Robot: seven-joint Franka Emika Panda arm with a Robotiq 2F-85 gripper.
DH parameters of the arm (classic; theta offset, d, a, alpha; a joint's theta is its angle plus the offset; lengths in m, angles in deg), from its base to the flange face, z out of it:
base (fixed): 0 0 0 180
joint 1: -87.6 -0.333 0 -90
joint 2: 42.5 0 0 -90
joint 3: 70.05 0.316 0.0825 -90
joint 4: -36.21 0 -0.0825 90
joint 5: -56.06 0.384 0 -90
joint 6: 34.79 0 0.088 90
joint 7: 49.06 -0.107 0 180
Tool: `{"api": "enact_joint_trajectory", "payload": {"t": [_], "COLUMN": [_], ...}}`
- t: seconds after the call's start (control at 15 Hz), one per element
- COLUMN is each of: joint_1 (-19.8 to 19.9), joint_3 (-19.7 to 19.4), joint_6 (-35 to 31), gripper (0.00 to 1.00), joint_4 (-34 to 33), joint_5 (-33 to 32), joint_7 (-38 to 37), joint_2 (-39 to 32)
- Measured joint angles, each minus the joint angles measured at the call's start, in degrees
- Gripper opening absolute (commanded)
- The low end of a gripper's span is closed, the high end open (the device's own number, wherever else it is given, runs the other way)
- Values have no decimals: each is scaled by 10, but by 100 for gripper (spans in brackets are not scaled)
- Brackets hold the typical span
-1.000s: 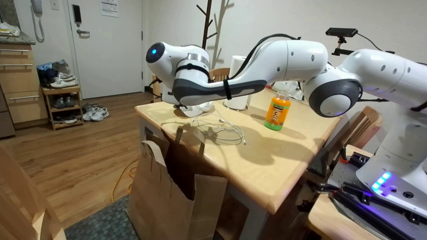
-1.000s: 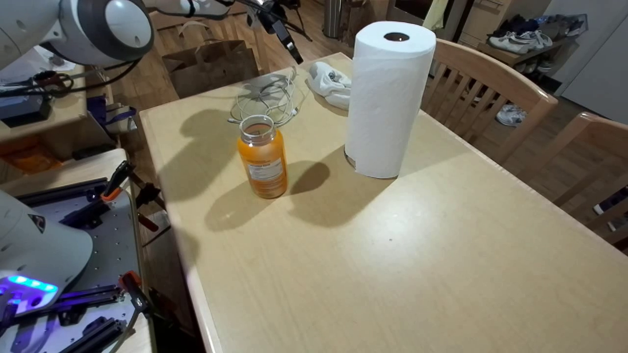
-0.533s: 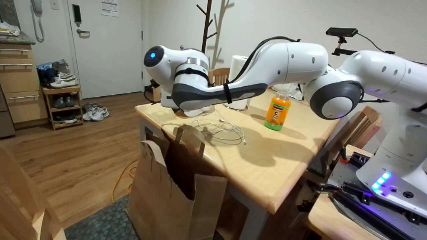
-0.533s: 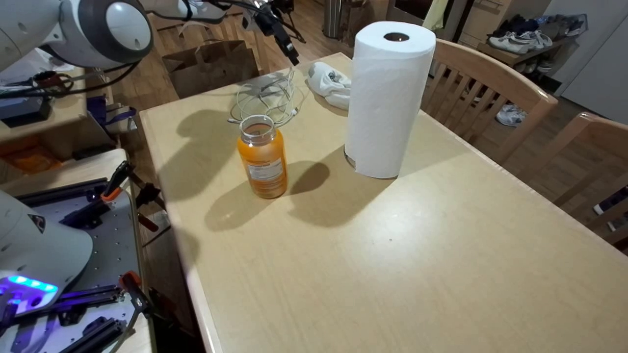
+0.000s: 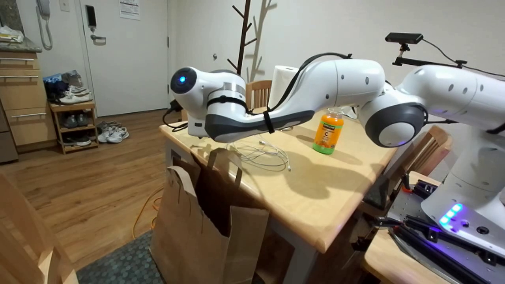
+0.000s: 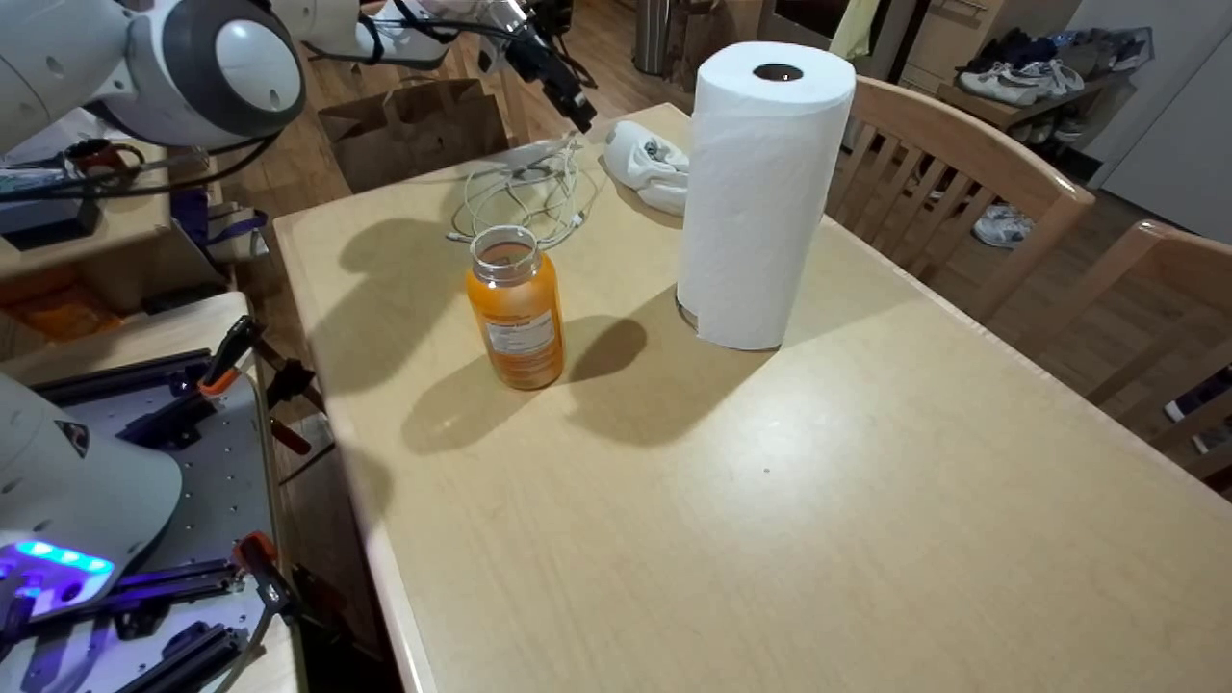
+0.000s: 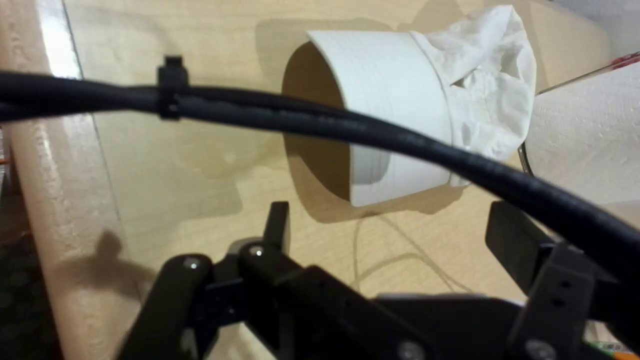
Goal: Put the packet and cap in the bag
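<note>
The orange bottle [image 5: 328, 132] shows a big "C" (other words look too tiny). The jaws stand wide apart near the cap [image 7: 415, 90].

In the wrist view, a cable [image 7: 350, 126] partly hides the cap [image 7: 410, 90].

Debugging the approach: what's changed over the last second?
The arm moved down, bringing the gripper lower, nearer the table. Its jaws stand open; nothing visibly grabbed or released. Cap, bag, bottle and roll stayed put.
</note>
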Motion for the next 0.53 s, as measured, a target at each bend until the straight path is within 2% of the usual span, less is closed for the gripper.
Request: {"api": "enact_joint_trajectory", "payload": {"t": [0.53], "joint_1": [3], "joint_3": [-22], "joint_6": [-4], "gripper": [100], "joint_4": [25], "joint_5": [-78], "joint_7": [1], "joint_2": [-4]}}
